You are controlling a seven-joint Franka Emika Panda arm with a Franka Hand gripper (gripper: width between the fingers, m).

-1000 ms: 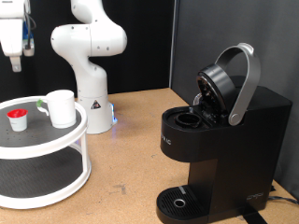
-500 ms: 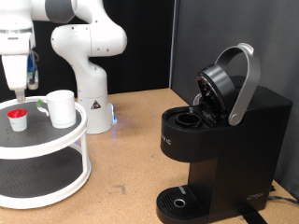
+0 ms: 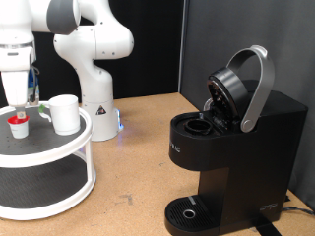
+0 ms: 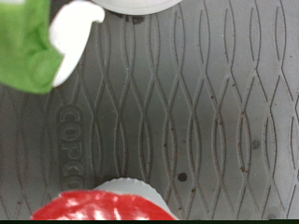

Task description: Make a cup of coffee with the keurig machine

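1. Matte-black coffee machine [image 3: 231, 147] stands at the exterior view's right on the wooden table [image 3: 133, 167]; its lid with the silver-grey arched handle [image 3: 258, 87] is raised, and the pod chamber [image 3: 200, 125] is exposed.
2. White cup [image 3: 65, 114] stands upright on the top shelf of a round two-tier white stand [image 3: 49, 167] at the exterior view's left.
3. A small white pod with a red top [image 3: 17, 125] sits on the same shelf, near the cup but apart from it.
4. Gripper [image 3: 17, 98] hangs directly above the pod, just over it; nothing shows between the fingers. Whether the fingers are spread or closed: cannot tell from either view.
5. Wrist view: grey ribbed shelf mat [image 4: 187, 103] fills the picture, the pod's red top [image 4: 98, 204] at one edge, a green patch [image 4: 23, 42] at a corner.
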